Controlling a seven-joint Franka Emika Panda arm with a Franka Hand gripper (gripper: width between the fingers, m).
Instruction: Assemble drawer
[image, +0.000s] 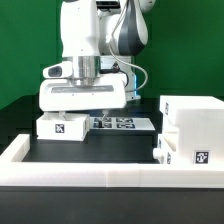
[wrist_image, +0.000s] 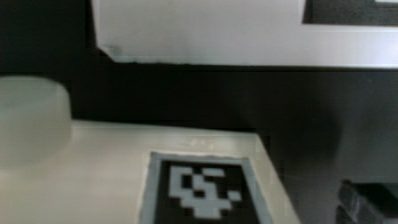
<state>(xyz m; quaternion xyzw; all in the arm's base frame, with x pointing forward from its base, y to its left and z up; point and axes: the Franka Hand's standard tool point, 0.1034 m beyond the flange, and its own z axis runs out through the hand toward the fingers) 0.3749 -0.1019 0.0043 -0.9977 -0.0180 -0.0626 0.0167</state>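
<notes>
The drawer's large white cube housing (image: 195, 122) stands at the exterior view's right, with a small tagged box (image: 172, 150) against its front. A second small white box (image: 60, 126) with a tag sits at the left. My gripper (image: 88, 110) hangs low directly over this box's right part, and its right fingertip shows just right of the box. In the wrist view the box's white face (wrist_image: 89, 185) and its tag (wrist_image: 199, 188) fill the near field. How the jaws stand does not show.
The marker board (image: 116, 122) lies flat behind the gripper, and its white edge shows in the wrist view (wrist_image: 214, 35). A low white border wall (image: 100, 172) runs along the front and left. The table top is black.
</notes>
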